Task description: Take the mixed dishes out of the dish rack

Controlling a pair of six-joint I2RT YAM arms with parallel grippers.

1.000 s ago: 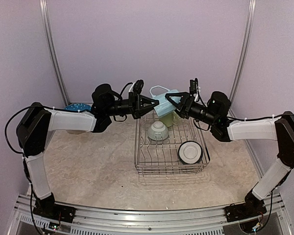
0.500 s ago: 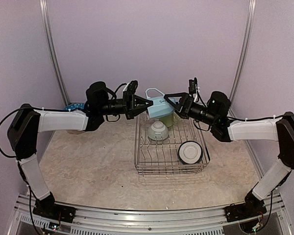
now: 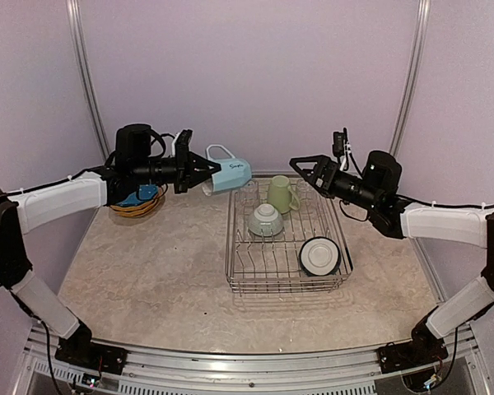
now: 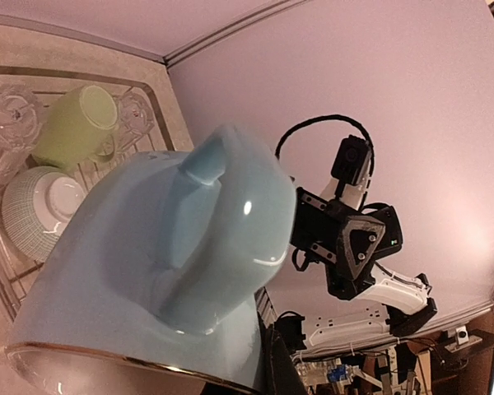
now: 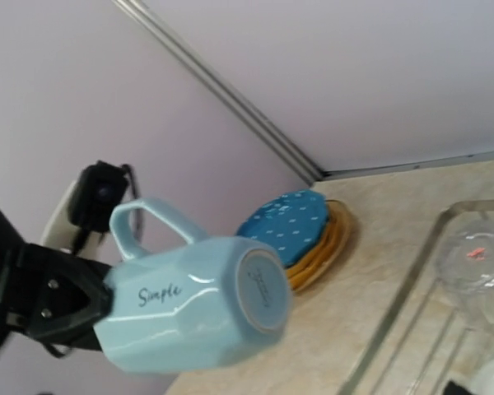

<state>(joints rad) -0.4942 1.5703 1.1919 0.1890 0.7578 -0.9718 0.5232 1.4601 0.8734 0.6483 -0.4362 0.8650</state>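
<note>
My left gripper (image 3: 202,172) is shut on the rim of the light blue mug (image 3: 229,174), which hangs on its side in the air, left of the dish rack (image 3: 233,247). That mug (image 4: 165,271) fills the left wrist view, and the right wrist view shows its base and handle (image 5: 189,304). My right gripper (image 3: 306,172) hovers open and empty above the rack's back right corner. In the rack are a pale green mug (image 3: 280,195), an upturned white bowl (image 3: 266,220), a tilted white plate with a dark rim, and clear glasses (image 4: 12,111).
A blue white-dotted plate (image 3: 134,196) lies on a stack of yellow plates (image 3: 137,209) on the table at the back left, under my left arm. The purple back wall stands close behind the rack and both grippers.
My left arm has swung left, carrying the light blue mug away from above the rack. My right gripper has let go of the mug, opened wide and drawn back to the right.
</note>
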